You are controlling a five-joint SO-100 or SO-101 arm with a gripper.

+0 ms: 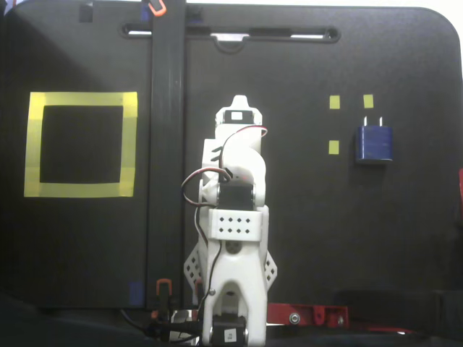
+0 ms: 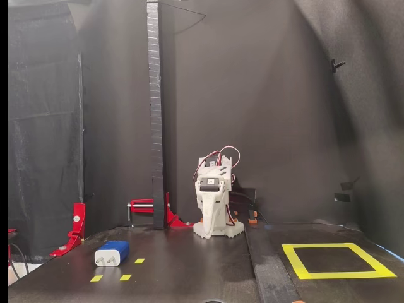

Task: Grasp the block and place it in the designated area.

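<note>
The block (image 1: pixel 373 143) is dark blue with two silvery prongs. It lies flat on the black board at the right in a fixed view, far from the arm, and at the front left in another fixed view (image 2: pixel 112 254). The designated area, a yellow tape square (image 1: pixel 81 100), lies at the left there and at the front right in the other view (image 2: pixel 341 274); nothing is inside it. My white arm is folded over its base in the middle. The gripper (image 1: pixel 239 105) points down in front of the base (image 2: pixel 211 218). Its fingers look closed and hold nothing.
Three tiny yellow squares (image 1: pixel 334 102) show around the block, also in the other fixed view (image 2: pixel 125 277). A flat black bar lies between the arm and the tape square (image 2: pixel 154 113). Red clamps (image 2: pixel 76 227) sit at the board's edge.
</note>
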